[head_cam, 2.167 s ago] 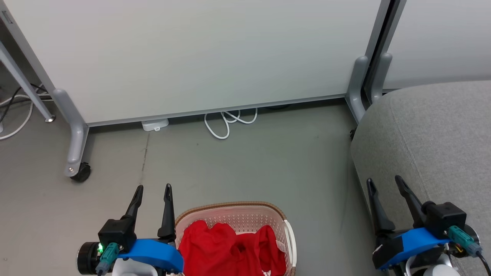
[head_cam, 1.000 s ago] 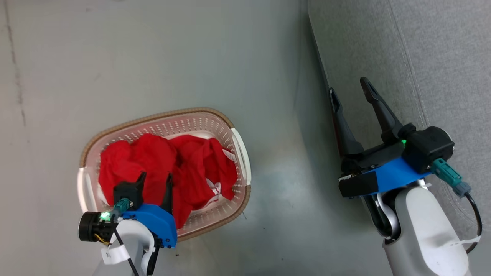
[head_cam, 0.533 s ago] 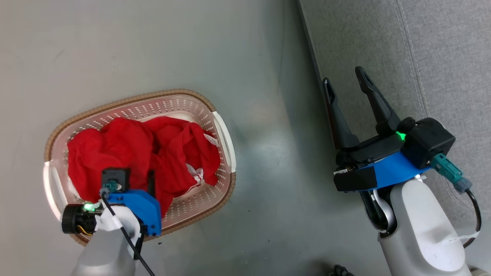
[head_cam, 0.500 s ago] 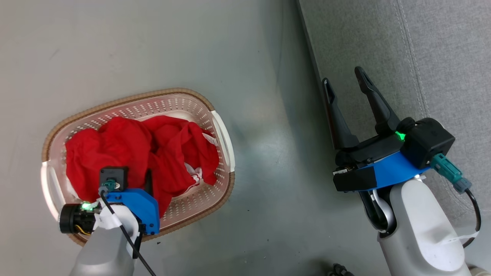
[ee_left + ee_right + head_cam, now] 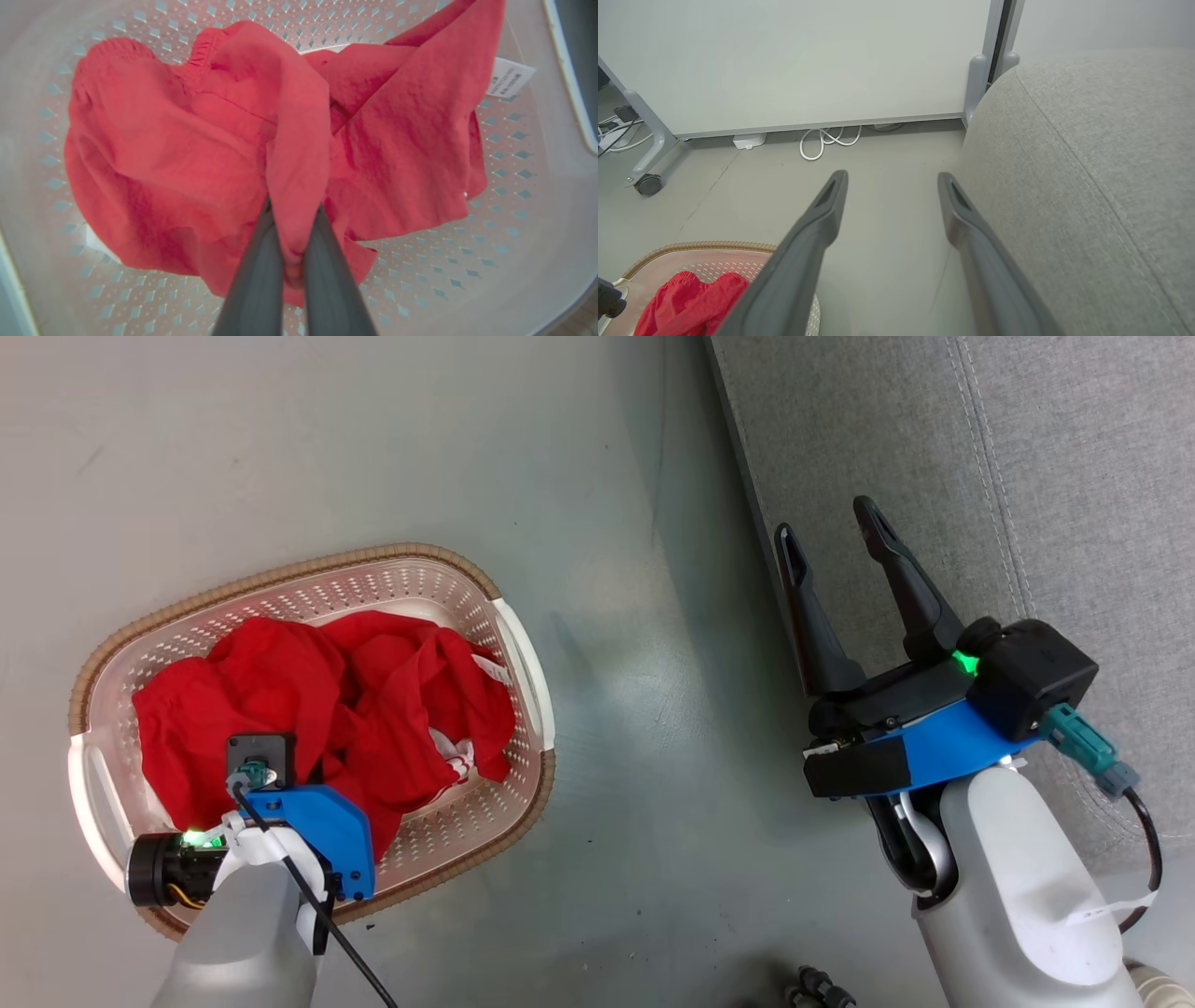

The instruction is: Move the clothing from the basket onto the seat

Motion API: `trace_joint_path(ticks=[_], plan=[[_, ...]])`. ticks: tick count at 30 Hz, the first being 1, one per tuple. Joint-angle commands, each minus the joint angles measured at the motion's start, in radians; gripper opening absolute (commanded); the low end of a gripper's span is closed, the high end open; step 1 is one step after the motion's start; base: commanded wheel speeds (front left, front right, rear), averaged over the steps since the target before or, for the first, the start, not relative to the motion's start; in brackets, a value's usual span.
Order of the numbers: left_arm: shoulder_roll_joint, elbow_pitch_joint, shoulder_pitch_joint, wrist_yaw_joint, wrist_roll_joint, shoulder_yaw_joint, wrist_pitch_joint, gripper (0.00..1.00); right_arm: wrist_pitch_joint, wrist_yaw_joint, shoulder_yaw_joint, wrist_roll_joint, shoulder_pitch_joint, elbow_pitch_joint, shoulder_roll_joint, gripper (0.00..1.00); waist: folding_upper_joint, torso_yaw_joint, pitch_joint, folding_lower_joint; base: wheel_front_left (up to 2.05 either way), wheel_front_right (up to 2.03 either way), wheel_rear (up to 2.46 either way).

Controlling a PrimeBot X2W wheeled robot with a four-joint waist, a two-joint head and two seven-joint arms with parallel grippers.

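Basket: cream-white perforated plastic with a brown woven-look rim and white side handles, set on the grey floor at the left of the head view, near the seat but apart from it. Contents: clothing, bright red and crumpled into a heap by which most of the basket's bottom is covered; a patch of white trim is seen at the side of the heap toward the seat, and a white label is seen at one corner in the left wrist view. Left gripper: lowered into the basket from above, its two dark fingers drawn close together and pinched on a raised fold of the clothing, which is caught between them and pulled up into a ridge, while the rest of the fabric is left lying on the basket's bottom. Right gripper: held over the near edge of the seat, with its fingers spread wide and empty. Seat: grey upholstered fabric with a stitched seam and a rounded edge, placed at the right of the head view. Background, as seen in the right wrist view: a pale panel carried on grey legs, one fitted with a dark caster, and a looped white cable laid on the floor at the panel's foot.
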Motion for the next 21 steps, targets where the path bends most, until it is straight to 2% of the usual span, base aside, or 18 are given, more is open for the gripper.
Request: trace_joint_path(ticks=[1, 13, 21], plan=[[0.002, 0.004, -0.016, -0.005, -0.006, 0.000, 0.003, 0.00, -0.007, 0.000, 0.002, 0.004, -0.018, 0.003, -0.003, 1.00, 0.0001, 0.001, -0.001, -0.0001, 0.00, 0.00, 0.00], [-0.018, 0.024, -0.019, -0.016, -0.017, -0.024, -0.014, 0.00, -0.011, 0.000, 0.007, -0.004, -0.018, 0.029, -0.003, 1.00, 0.0001, 0.019, -0.034, -0.0001, 0.00, 0.00, 0.00], [-0.053, 0.030, 0.001, -0.037, -0.020, -0.058, -0.037, 0.00, 0.001, 0.000, -0.007, -0.058, 0.009, 0.072, -0.004, 1.00, 0.0001, 0.075, -0.147, -0.0001, 0.00, 0.00, 0.00]])
